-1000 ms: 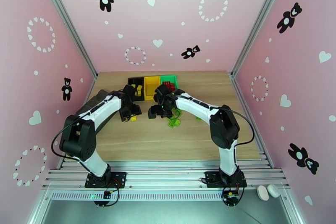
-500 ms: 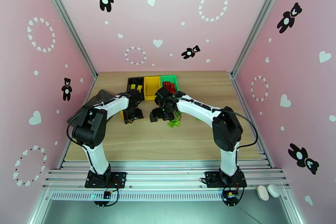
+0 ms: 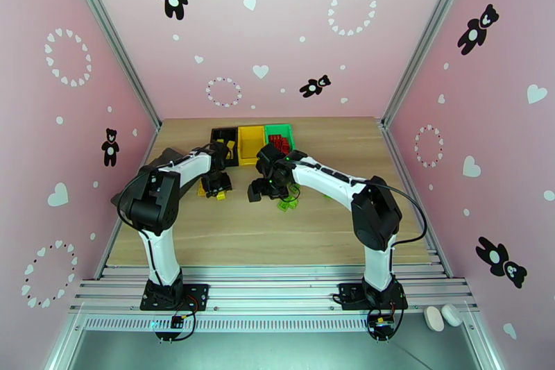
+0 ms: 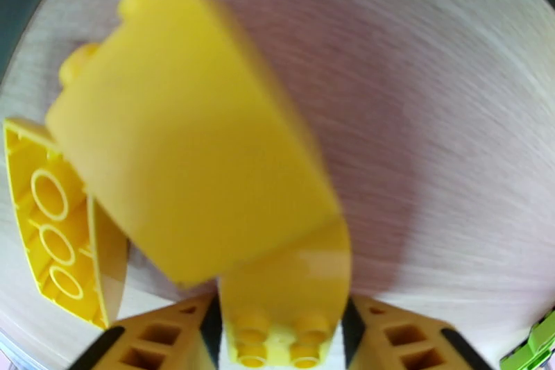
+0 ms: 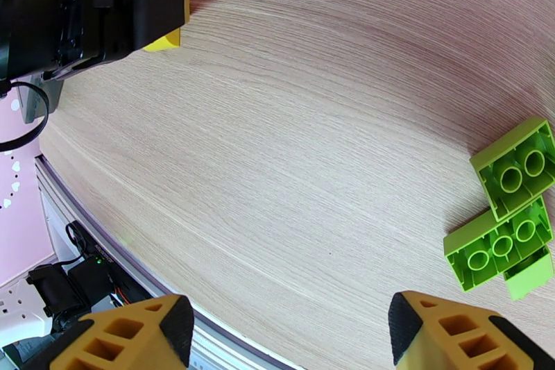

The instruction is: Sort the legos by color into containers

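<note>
A small yellow lego (image 4: 284,295) is clamped between the fingers of the left gripper (image 4: 281,340), with a finger set against each of its sides and its studs turned toward the wrist camera. Just past it a larger yellow lego (image 4: 187,135) is seen, blurred; whether the two touch cannot be told. To the side of that an upturned yellow lego (image 4: 59,225) is shown with its hollow underside up. From above, the left gripper (image 3: 216,187) is seen down at the wooden table (image 3: 277,239) among these yellow pieces, just near of the black bin (image 3: 222,134). The jaws of the right gripper (image 5: 288,326) are spread wide over bare wood. Three green legos (image 5: 517,170) are seen beside it, two of them upturned and touching one another. In the top view the right gripper (image 3: 267,191) is placed near of the yellow bin (image 3: 251,144), with the green legos (image 3: 288,203) just to its right on the table. The three bins are set side by side at the far part of the table: black on the left, yellow in the middle, the green bin (image 3: 289,130) on the right. Red legos (image 3: 279,142) are held in the green bin. A dark tray (image 3: 156,160) is partly covered by the left arm at the table's left edge.
</note>
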